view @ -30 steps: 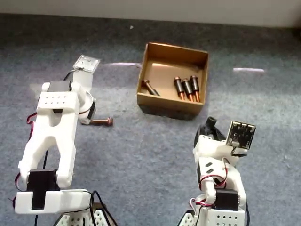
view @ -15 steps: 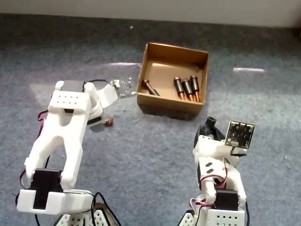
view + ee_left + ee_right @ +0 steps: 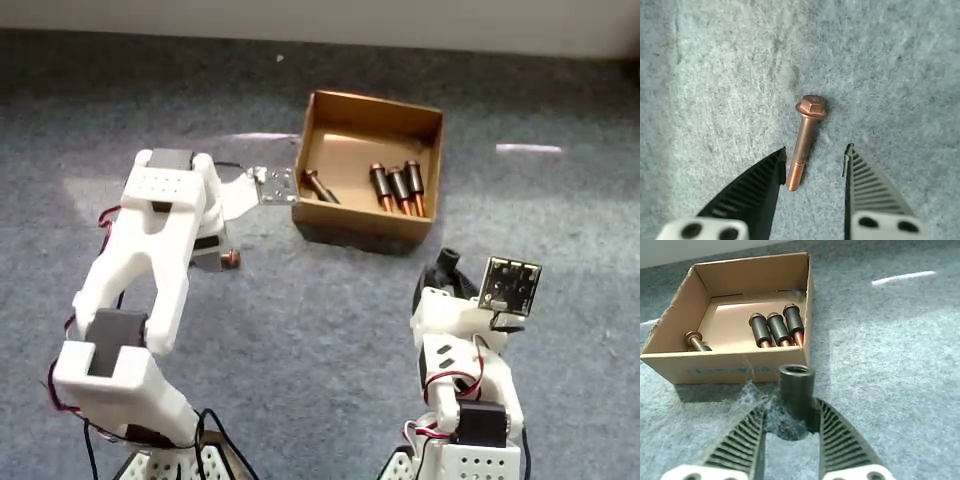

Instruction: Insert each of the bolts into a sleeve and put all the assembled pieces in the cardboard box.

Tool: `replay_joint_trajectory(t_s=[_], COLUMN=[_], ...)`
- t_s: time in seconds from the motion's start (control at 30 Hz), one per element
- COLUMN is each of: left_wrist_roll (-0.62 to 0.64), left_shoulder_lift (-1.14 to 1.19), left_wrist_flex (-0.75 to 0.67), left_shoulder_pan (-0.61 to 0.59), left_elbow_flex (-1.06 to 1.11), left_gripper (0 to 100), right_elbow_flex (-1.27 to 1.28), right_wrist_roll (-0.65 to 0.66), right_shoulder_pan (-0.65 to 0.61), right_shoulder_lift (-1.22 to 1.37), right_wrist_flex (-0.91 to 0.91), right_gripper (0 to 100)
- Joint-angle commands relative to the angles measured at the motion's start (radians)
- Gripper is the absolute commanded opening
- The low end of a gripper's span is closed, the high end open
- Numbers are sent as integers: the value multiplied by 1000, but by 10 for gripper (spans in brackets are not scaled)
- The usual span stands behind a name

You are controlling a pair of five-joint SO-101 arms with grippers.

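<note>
Covering the table, a grey felt-like carpet [image 3: 330,330] runs up to a pale wall strip [image 3: 400,15] along the top of the high view. At upper centre sits the open brown cardboard box [image 3: 345,222], with three bolt-in-sleeve assemblies [image 3: 398,187] side by side on its floor and a fourth [image 3: 318,187] apart from them. The left arm stretches forward from lower left. Its left gripper [image 3: 815,149] points down, jaws apart, around the threaded tip of a loose copper hex-head bolt [image 3: 805,135] lying on carpet just left of the box. At lower right, the right gripper [image 3: 790,409] clamps a dark cylindrical sleeve [image 3: 796,382], open end up, near the box's front wall. Bare carpet spreads at the far left and right.
</note>
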Motion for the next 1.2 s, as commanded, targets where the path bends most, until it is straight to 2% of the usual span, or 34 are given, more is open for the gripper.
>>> replay_joint_trajectory(t_s=[0.0,0.33,0.63,0.97,1.17], left_wrist_roll=[9,9,15,15,15], left_shoulder_lift=[122,343,383,384,377], left_wrist_flex=[117,143,138,144,153], left_shoulder_pan=[25,27,64,74,74], left_elbow_flex=[-208,-363,-374,-369,-369], left_gripper=[196,193,191,46,34], right_elbow_flex=[-7,-7,-7,-7,-7], right_wrist_roll=[15,17,17,17,17], right_shoulder_pan=[8,8,8,8,8], right_shoulder_lift=[-18,-18,-18,-18,-18], right_wrist_flex=[-13,-13,-13,-13,-13], right_gripper=[6,6,6,6,6])
